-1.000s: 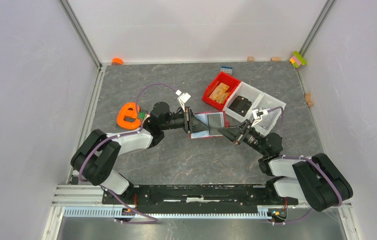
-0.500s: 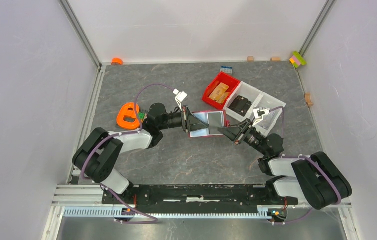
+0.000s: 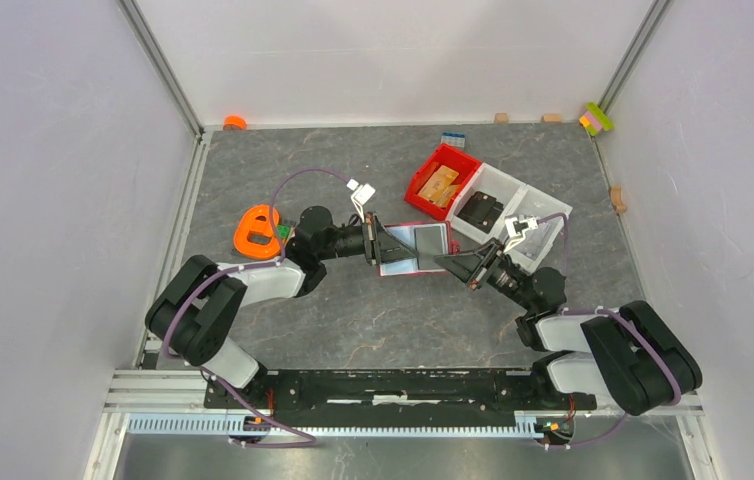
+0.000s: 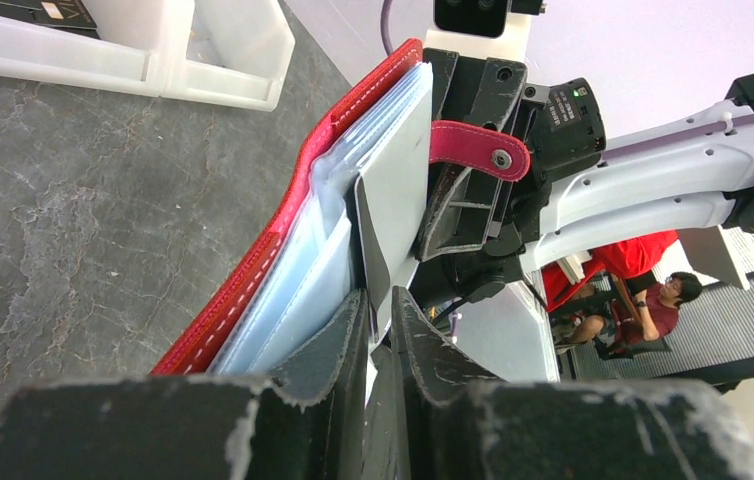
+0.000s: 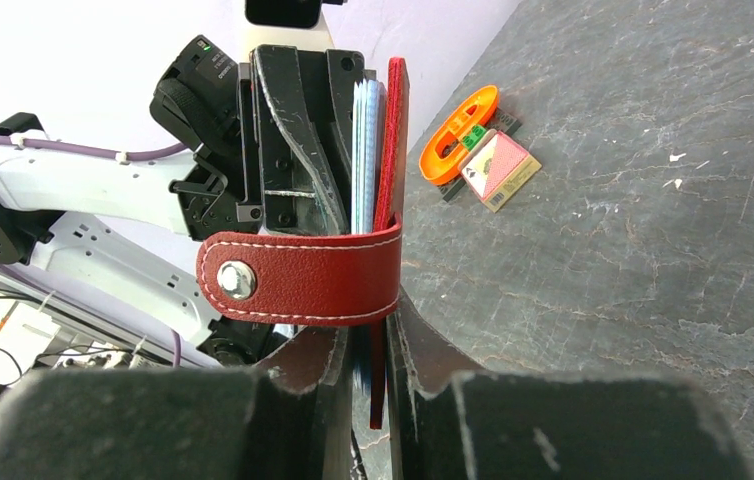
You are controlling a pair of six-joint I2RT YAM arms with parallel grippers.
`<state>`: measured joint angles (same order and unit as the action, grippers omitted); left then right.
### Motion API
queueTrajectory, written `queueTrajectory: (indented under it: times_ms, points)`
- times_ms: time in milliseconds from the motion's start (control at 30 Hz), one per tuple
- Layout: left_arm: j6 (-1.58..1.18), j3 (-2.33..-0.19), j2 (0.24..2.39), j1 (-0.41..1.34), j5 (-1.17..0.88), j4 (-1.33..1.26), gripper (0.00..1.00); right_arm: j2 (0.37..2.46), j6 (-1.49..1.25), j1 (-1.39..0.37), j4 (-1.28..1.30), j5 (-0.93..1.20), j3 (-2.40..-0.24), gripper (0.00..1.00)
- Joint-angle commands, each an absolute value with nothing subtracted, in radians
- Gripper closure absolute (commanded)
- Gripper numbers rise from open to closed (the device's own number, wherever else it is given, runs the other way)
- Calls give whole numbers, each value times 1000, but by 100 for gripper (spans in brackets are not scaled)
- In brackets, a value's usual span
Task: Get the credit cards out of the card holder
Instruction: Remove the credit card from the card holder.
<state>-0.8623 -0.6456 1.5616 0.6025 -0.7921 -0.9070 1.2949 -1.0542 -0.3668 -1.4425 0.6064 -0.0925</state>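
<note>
Our left pincer (image 4: 378,312) is pressed together on the inner leaves of the card holder (image 4: 283,235). Our right pincer (image 5: 365,345) pinches the holder's red cover edge, just under the snap strap (image 5: 303,277). The holder hangs open between the 2 pincers over the middle of the surface (image 3: 353,320), with the credit cards (image 3: 431,238) in their pockets. A red bin (image 3: 441,178) sits just beyond.

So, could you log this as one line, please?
left gripper shut on card holder | right gripper shut on same | credit cards inside
</note>
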Motion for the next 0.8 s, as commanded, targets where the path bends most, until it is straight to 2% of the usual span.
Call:
queueTrajectory:
  times_ms: [0,200,333,400,533,633,767]
  points:
    - [-836,-678,1577,618,-791,-899,80,1306,-1082,-403,-1579,685,-137,100]
    - [-868,-642,1549,615,-801,-1008,86,1312,-1093,-406,-1598,688,-138,100]
    - [-894,-633,1548,616,-818,-1069,80,1314,-1096,-408,-1603,690,-138,100]
    - [-919,-632,1562,615,-831,-1107,79,1316,-1099,-408,-1607,693,-140,100]
    - [-948,-631,1578,616,-846,-1162,90,1321,-1106,-406,-1621,697,-139,99]
    - [-942,-628,1568,615,-842,-1156,97,1320,-1106,-407,-1621,696,-139,90]
    - [-925,-629,1560,611,-829,-1116,98,1313,-1100,-405,-1620,691,-135,84]
